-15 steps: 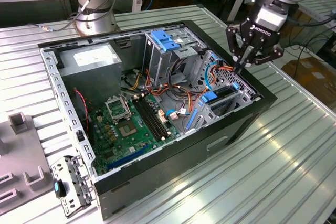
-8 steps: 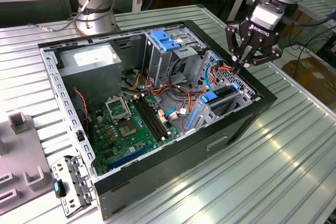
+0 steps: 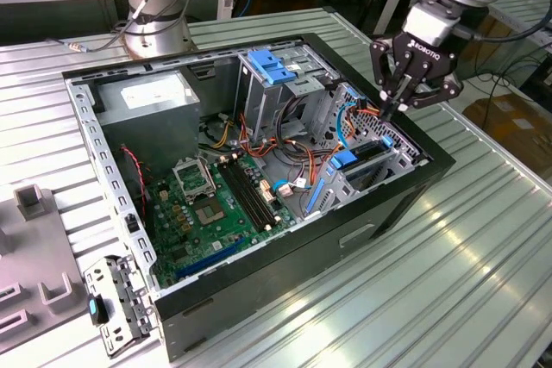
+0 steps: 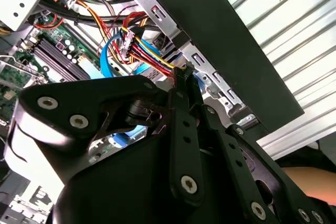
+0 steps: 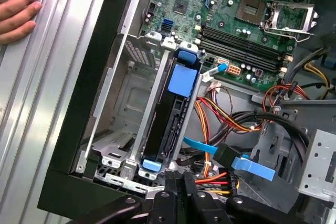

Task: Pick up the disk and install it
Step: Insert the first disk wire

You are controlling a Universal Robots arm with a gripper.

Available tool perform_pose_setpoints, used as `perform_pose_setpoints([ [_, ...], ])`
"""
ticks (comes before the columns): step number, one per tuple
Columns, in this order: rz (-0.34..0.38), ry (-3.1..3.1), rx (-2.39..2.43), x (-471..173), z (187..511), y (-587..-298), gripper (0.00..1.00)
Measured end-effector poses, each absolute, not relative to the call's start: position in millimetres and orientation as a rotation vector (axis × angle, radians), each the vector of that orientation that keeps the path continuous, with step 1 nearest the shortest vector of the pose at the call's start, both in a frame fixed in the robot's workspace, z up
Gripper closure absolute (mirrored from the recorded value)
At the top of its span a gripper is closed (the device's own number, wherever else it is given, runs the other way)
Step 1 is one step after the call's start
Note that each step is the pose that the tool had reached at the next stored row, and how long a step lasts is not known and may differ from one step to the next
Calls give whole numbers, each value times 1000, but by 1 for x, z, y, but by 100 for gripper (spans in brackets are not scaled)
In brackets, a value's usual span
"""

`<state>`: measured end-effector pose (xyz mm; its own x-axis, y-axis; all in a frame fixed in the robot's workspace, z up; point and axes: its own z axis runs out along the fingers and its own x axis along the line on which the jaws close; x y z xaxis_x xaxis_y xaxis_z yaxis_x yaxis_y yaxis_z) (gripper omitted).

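Ribbed metal table (image 3: 483,247), open computer case (image 3: 285,299) on it, grey fixture block (image 3: 34,265) beside

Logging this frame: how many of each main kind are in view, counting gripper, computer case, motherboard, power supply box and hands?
Gripper: 1
Open computer case: 1
Green motherboard: 1
Grey power supply box: 1
Person's hand: 1
Total: 5

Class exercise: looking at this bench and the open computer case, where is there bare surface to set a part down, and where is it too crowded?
Free: the ribbed table on the exterior view's right of the computer case. Crowded: inside the case around the drive cage, where cables bunch under the gripper.
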<state>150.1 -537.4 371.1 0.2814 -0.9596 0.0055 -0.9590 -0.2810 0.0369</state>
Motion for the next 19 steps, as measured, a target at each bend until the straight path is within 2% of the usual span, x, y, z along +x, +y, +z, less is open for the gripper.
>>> perform_pose_setpoints([
  [19, -30, -2051, 2337, 135, 362, -537, 83],
])
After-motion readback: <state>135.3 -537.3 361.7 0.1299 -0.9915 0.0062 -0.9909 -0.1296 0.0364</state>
